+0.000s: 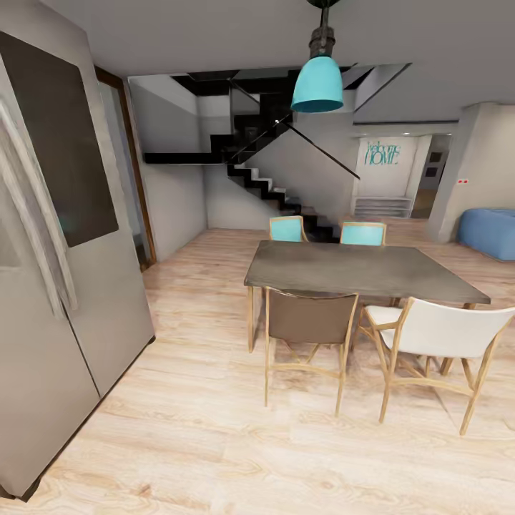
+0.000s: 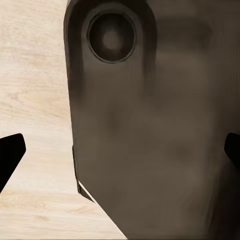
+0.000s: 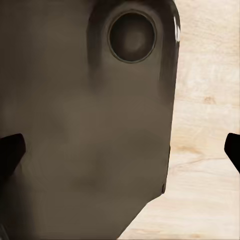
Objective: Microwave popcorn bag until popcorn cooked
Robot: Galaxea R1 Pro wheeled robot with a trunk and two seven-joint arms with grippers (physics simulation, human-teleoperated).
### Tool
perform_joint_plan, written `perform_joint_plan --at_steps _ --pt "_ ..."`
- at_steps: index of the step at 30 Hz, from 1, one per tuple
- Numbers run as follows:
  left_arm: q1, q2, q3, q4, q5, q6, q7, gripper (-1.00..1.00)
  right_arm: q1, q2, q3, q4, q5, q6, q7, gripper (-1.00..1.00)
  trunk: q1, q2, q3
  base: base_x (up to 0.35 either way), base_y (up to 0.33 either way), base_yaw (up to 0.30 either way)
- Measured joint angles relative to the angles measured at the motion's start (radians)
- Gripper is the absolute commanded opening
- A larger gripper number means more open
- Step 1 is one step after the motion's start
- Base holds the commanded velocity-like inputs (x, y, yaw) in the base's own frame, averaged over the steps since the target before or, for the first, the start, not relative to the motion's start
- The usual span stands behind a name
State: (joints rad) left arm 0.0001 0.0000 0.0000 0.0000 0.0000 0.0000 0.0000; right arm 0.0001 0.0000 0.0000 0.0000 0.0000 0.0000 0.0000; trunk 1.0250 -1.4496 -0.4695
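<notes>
Left pincer (image 2: 120, 152) & right pincer (image 3: 120, 150): black tips wide apart, empty, over light wood floor (image 2: 30, 75). Sack likely light, crushable; grip by rim.

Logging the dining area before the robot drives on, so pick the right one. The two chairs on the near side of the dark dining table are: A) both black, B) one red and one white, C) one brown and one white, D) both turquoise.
C: at the dining table, the near side holds a brown chair and a white chair; the turquoise chairs stand on the far side.
</notes>
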Motion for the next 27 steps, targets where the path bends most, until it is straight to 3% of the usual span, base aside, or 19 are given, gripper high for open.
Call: perform_joint_plan --at_steps 27 --pt "-0.001 0.001 0.010 -0.024 0.004 -0.004 -0.001 1.00 -0.001 -0.005 0.012 0.001 0.011 -0.031 -0.001 1.00 0.000 0.000 0.000 0.000 0.000 0.000"
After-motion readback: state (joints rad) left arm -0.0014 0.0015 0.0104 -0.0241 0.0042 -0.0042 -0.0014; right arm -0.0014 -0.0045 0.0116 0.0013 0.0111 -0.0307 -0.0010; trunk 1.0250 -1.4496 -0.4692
